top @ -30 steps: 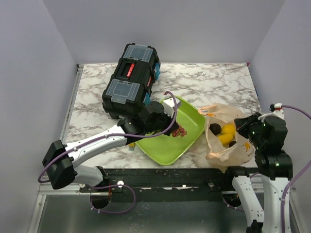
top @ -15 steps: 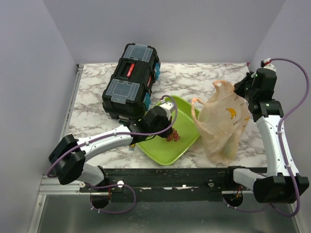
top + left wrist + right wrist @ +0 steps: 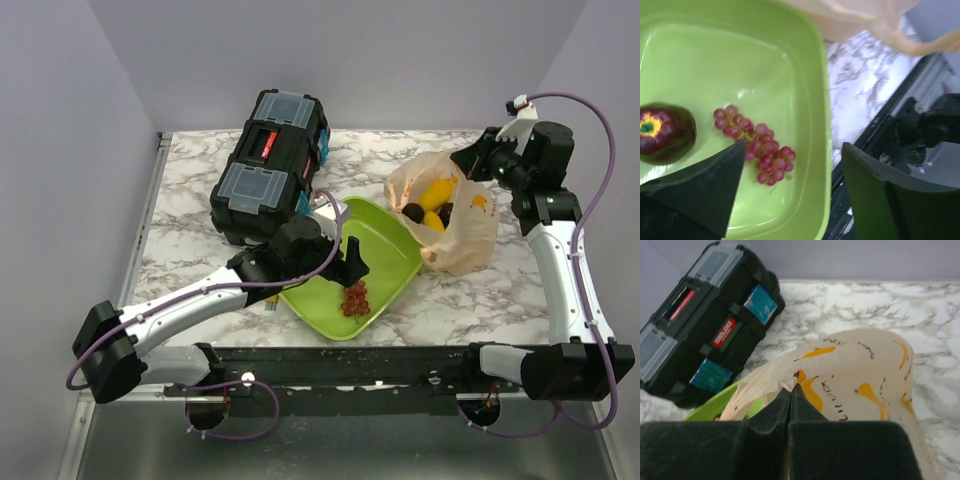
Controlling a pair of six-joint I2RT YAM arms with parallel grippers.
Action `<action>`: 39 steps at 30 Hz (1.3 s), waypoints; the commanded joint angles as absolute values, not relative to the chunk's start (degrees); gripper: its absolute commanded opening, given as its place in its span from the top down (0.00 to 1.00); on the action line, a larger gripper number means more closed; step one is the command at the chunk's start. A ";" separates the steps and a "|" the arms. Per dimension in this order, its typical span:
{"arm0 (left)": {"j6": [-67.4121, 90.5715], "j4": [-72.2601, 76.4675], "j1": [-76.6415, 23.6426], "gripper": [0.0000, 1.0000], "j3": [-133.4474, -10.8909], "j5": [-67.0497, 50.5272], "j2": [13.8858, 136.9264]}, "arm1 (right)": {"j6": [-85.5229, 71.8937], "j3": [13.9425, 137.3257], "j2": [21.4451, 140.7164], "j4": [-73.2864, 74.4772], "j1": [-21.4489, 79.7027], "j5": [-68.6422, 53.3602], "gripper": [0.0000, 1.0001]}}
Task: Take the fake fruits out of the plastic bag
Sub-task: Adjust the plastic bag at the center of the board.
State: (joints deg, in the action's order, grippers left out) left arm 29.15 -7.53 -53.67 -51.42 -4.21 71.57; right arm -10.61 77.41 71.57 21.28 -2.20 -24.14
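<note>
And the left gripper [image 3: 354, 270] lets go: jaws that were clamped a second ago now stand wide apart, and the red grape bunch [image 3: 756, 144] lies loose on the green tray [image 3: 330, 325], just under the gap and nearer the left-hand finger in the wrist view. A dark maroon fruit [image 3: 662, 132] sits on the tray too, out beyond that same finger. That makes two clear of the bag.

Over on the other side, the right gripper [image 3: 791, 390] has its jaws pressed tight together, pinching a fold of the plastic bag [image 3: 465, 225]. It has swung the bag from the near edge up and back. The bag now droops below the jaws with its mouth sagging open towards the tray. Yellow fruits [image 3: 435, 190] and two dark ones [image 3: 412, 211] show at that mouth, not yet out. My read: the grapes are delivered, and the freed left gripper can go for the next fruit
</note>
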 commanded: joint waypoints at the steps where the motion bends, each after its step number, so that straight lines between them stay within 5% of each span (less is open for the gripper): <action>1: 27.77 -2.68 -53.53 0.11 -53.93 -10.34 65.80 | -16.01 70.65 66.86 25.05 -2.14 -34.20 0.99; 3: 27.95 -1.82 -53.53 0.01 -55.93 -9.28 65.64 | -19.10 67.14 63.97 27.01 -2.18 -32.39 0.99; 14: 20.52 -5.96 -59.97 0.01 -75.98 7.63 80.36 | -21.22 68.37 57.39 35.56 -2.21 -23.78 0.99; 20: 20.08 -5.64 -60.26 0.12 -79.07 -10.55 81.34 | -25.67 70.72 53.31 31.77 -2.18 -24.69 0.99; 27: 21.37 -1.66 -62.82 0.12 -73.80 -22.56 78.38 | -28.49 70.64 45.36 35.73 -2.23 -22.02 0.99; 35: 19.97 -2.08 -67.00 0.29 -68.94 -22.89 75.43 | -31.06 67.08 36.38 42.74 -2.20 -22.95 0.99; 39: 20.05 -0.26 -67.84 0.24 -64.35 -21.69 71.96 | -31.00 70.38 35.47 47.90 -2.14 -19.55 0.99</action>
State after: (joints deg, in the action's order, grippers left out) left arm 20.78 -2.55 -66.92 -68.51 -20.62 76.12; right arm -29.69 68.01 35.90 41.34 -2.20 -22.83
